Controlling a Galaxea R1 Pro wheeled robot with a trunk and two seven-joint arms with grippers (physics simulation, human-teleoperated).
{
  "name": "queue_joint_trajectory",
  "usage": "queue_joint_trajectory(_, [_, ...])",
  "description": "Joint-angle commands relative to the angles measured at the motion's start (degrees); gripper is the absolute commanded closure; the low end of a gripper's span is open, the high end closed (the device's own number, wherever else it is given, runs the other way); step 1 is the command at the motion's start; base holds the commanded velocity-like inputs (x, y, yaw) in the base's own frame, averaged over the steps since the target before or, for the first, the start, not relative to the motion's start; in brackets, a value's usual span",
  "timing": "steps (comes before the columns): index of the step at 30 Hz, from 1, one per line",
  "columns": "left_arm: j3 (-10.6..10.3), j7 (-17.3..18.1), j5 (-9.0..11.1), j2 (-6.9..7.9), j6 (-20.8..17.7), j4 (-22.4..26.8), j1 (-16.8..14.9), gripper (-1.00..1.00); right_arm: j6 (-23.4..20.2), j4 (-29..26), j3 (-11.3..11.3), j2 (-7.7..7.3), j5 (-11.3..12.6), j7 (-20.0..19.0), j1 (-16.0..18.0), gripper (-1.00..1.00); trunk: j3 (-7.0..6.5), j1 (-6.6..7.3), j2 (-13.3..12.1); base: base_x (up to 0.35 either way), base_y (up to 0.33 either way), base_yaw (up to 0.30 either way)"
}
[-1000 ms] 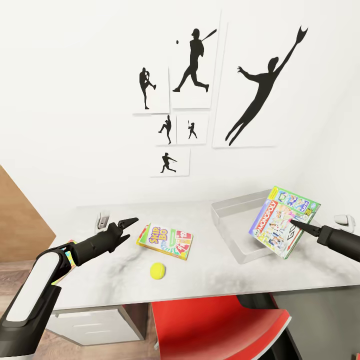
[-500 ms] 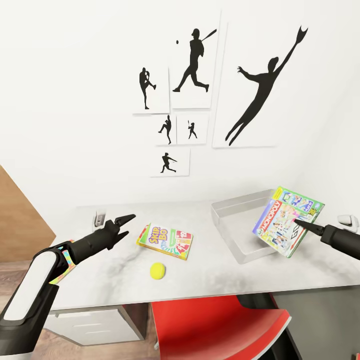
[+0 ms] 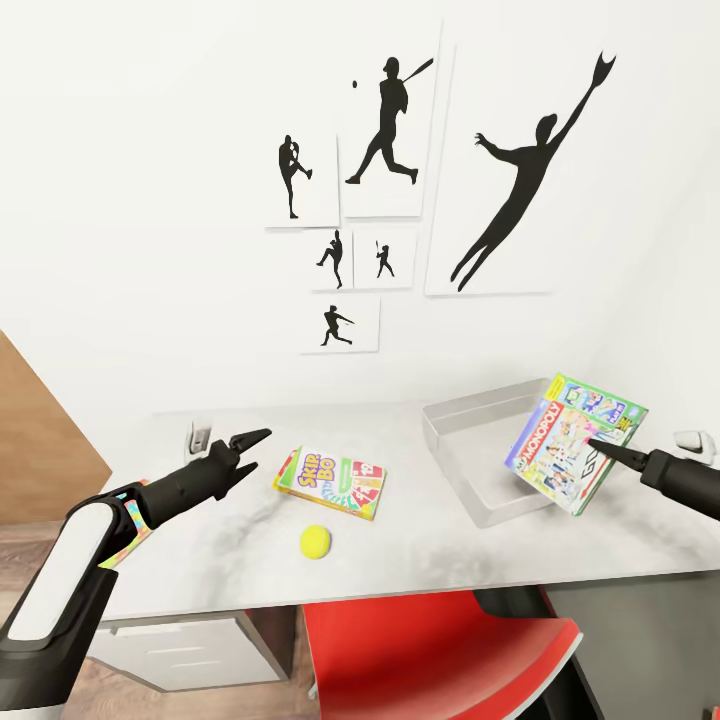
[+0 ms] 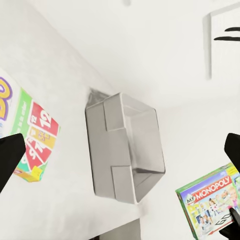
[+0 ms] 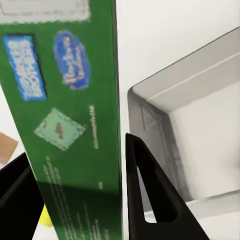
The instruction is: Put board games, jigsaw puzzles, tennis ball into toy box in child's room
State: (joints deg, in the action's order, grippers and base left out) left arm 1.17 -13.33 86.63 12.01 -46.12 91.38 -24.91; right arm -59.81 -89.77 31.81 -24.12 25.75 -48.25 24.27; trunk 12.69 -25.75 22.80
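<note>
Green Monopoly box [image 3: 572,445] clamped in right pincer [image 3: 600,447], tilted over toy box [image 3: 470,455]

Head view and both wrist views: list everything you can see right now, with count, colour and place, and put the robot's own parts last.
Table: one, white marbled top, against the wall.
Toy box: one, light grey, on the table's right part, nothing seen inside.
Monopoly board game: one, green and white, held tilted over the toy box's right edge.
Skip-Bo board game: one, white, green and red, flat on the table centre.
Tennis ball: one, yellow-green, on the table just in front of Skip-Bo.
Wall pictures: six, black silhouettes on white, above the table.
Chair: one, red, under the table's front edge.
Left hand: black, open, above the table left of Skip-Bo.
Right hand: black, shut on the Monopoly board game.
</note>
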Motion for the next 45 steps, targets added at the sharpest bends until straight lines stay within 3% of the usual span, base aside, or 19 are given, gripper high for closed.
queue_joint_trajectory(1, [0.01, -0.56, 0.6, -0.01, -0.2, 0.03, -0.05, -1.0, -0.19, 0.06, 0.1, 0.02, -0.24, -0.39, 0.14, 1.0, 0.11, -0.03, 0.12, 0.0, 0.0, 0.0])
queue_joint_trajectory(5, [-0.06, -0.66, 0.59, -0.04, -0.15, -0.12, -0.1, -1.0, -0.19, 0.28, 0.25, 0.14, -0.2, -0.28, 1.22, 1.0, 0.11, -0.03, 0.12, 0.0, 0.0, 0.0])
queue_joint_trajectory(8, [-0.1, -0.7, 0.56, -0.05, -0.12, -0.19, -0.13, -1.0, -0.19, 1.08, 0.28, 0.62, -0.2, 0.15, 4.7, 1.0, 0.11, -0.03, 0.12, 0.0, 0.0, 0.0])
queue_joint_trajectory(9, [-0.11, -0.72, 0.48, -0.05, -0.1, -0.28, -0.16, -1.0, -0.19, 3.98, 0.18, 0.94, -0.18, 2.22, 8.08, 1.0, 0.11, -0.03, 0.12, 0.0, 0.0, 0.0])
queue_joint_trajectory(14, [-0.16, -0.73, 0.43, -0.06, 0.0, -0.94, -0.27, -1.0, -0.19, 11.89, 0.06, 1.2, -0.12, 6.46, 14.69, 1.0, 0.11, -0.03, 0.12, 0.0, 0.0, 0.0])
queue_joint_trajectory(21, [-0.19, -0.73, 0.5, -0.06, 0.04, -1.25, -0.3, -1.0, -0.19, 22.58, -0.11, 1.17, -0.1, 8.26, 20.65, 1.0, 0.11, -0.03, 0.12, 0.0, 0.0, 0.0])
queue_joint_trajectory(27, [-0.08, -0.71, 0.48, -0.06, 0.06, -1.41, -0.31, -1.0, -0.19, 36.46, -0.22, 1.1, -0.2, 9.14, 27.76, 1.0, 0.11, -0.03, 0.12, 0.0, 0.0, 0.0])
queue_joint_trajectory(31, [0.0, -0.71, 0.44, -0.06, 0.06, -1.47, -0.31, -1.0, -0.19, 41.91, -0.22, 1.03, -0.28, 10.88, 30.65, 1.0, 0.11, -0.03, 0.12, 0.0, 0.0, 0.0])
queue_joint_trajectory(35, [0.09, -0.71, 0.45, -0.06, 0.06, -1.52, -0.32, -1.0, -0.19, 45.95, -0.04, 1.12, -0.23, 15.95, 32.95, 1.0, 0.11, -0.03, 0.12, 0.0, 0.0, 0.0])
queue_joint_trajectory(40, [0.13, -0.73, 0.36, -0.06, 0.07, -1.59, -0.32, -1.0, -0.19, 48.0, 0.24, 1.22, -0.03, 22.61, 34.13, 1.0, 0.11, -0.03, 0.12, 0.0, 0.0, 0.0])
queue_joint_trajectory(45, [0.18, -0.73, 0.37, -0.01, 0.07, -1.62, -0.32, -1.0, -0.19, 48.83, 0.43, 1.25, 0.04, 25.53, 34.47, 1.0, 0.11, -0.03, 0.12, 0.0, 0.0, 0.0])
